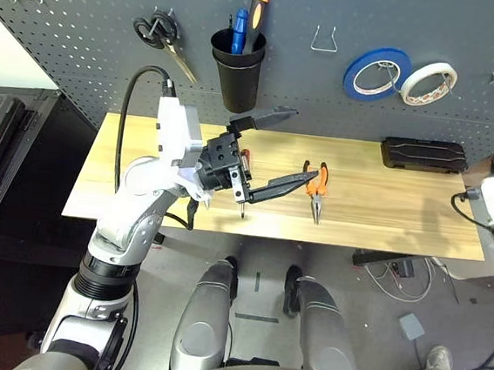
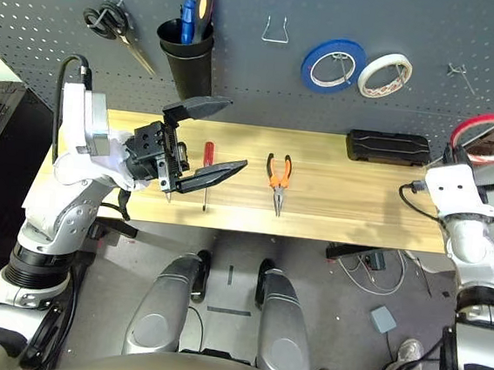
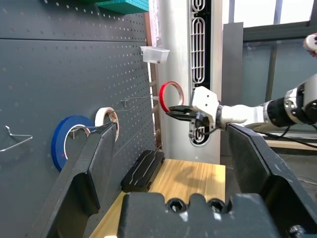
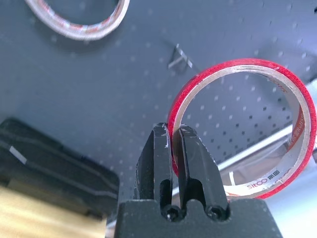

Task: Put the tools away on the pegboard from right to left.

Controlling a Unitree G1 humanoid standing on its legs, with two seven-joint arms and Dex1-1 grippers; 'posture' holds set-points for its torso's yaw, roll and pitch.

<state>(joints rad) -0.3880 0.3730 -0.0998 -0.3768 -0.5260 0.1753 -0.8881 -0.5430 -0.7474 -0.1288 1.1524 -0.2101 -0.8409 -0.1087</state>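
1. One tool is in hand: the right pincer is clamped on the red tape ring, raised near the pegboard but not yet hooked.
2. Two tools, the screwdriver and pliers, lie on the tabletop.
3. Left pincer hovers with fingers apart, empty.

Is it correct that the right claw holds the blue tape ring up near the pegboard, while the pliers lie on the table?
Not quite: the right claw holds the red tape ring, as the right wrist view shows. The blue roll already hangs on the pegboard. The pliers do lie on the table.
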